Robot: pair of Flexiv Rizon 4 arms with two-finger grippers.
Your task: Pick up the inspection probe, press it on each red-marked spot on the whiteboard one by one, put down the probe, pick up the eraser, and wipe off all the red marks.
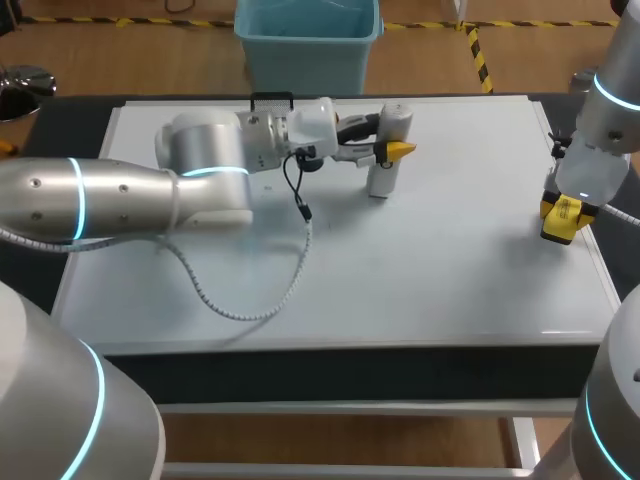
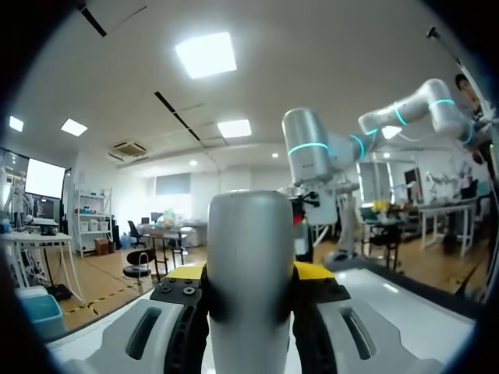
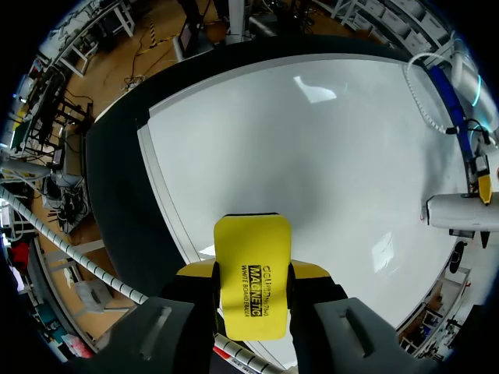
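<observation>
A whiteboard (image 1: 420, 270) covers most of the table, and the grey cable (image 1: 250, 305) from my left arm loops across its near left part. My left claw (image 1: 390, 150) reaches in sideways over the far middle of the board, its two yellow-tipped fingers closed from both sides on the white probe (image 1: 381, 178). The probe stands about upright, with its lower end down at the board's surface. My right claw (image 1: 563, 215) hangs at the board's right edge, pointing down. Its fingers are clamped on the two sides of the yellow eraser (image 3: 251, 257), which sticks out ahead of them. I cannot tell whether the eraser touches the board.
</observation>
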